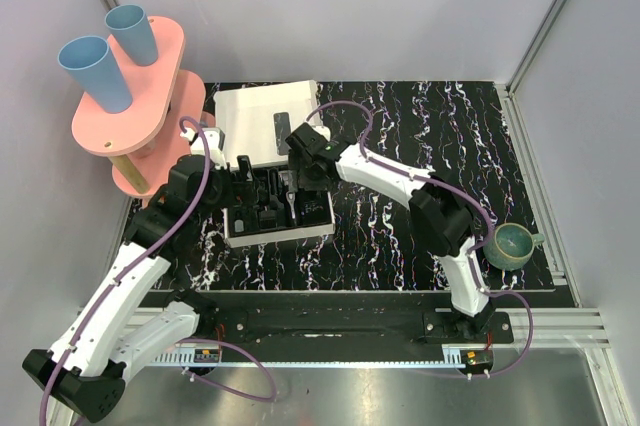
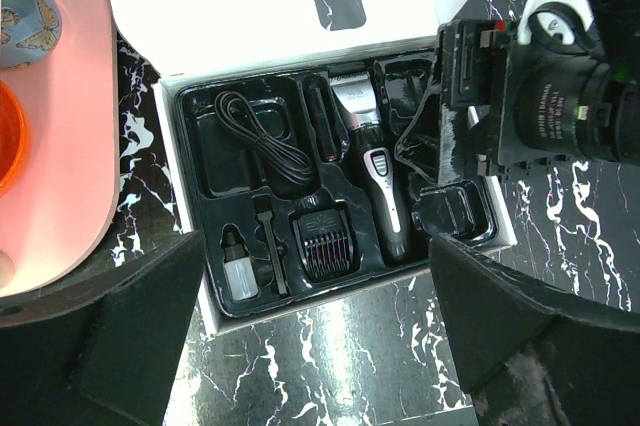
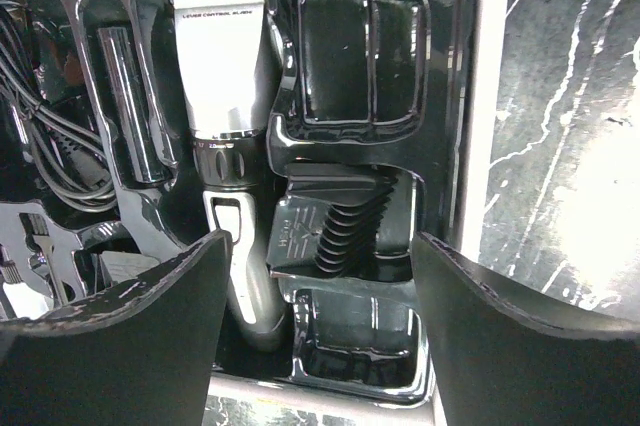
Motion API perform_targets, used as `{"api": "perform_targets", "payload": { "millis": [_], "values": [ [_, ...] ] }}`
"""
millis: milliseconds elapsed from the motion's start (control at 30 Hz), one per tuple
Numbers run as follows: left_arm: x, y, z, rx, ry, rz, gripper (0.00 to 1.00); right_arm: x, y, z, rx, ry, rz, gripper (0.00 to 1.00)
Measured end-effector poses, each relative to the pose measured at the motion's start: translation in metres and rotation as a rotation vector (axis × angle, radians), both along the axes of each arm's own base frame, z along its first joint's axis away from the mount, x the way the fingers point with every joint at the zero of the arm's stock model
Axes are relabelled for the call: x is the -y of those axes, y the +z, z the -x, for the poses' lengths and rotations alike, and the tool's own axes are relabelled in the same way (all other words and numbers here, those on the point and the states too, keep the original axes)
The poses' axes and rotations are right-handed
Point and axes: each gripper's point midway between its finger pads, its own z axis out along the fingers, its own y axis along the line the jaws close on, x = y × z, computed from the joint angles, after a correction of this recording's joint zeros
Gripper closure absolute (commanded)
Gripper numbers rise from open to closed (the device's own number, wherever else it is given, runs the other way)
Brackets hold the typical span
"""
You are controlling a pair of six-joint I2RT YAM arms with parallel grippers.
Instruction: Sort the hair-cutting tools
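Here the ribbed black plastic comb attachment (image 3: 335, 231) lies tilted in its pocket of the glossy black moulded tray (image 3: 440, 6). It sits centred between the wide-spread fingers of the right gripper (image 3: 320, 241), apparently untouched, and the spread looks meant to straddle it. The slim black, grey-headed clipper (image 3: 225, 146) lies nested partly under one finger. The left gripper (image 2: 315, 246) hovers even wider above the tray.

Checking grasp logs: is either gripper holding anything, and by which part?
Nothing is held. The left gripper and right gripper are both open above the tray; a comb attachment lies in its slot under the right one, not gripped.
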Motion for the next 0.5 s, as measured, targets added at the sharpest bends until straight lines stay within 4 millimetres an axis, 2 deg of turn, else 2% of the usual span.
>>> {"api": "perform_targets", "payload": {
  "millis": [167,333,500],
  "values": [
    [0.0,-0.002,0.0,-0.004,0.0,-0.002,0.01,0.005,0.011,-0.003,0.041,0.002,0.018,0.29],
    [0.0,-0.002,0.0,-0.005,0.0,-0.003,0.01,0.003,0.013,-0.003,0.07,0.029,0.038,0.39],
    [-0.001,-0.002,0.0,-0.004,0.002,-0.003,0.01,-0.006,0.014,0.005,0.094,0.077,0.052,0.42]
  ]
}}
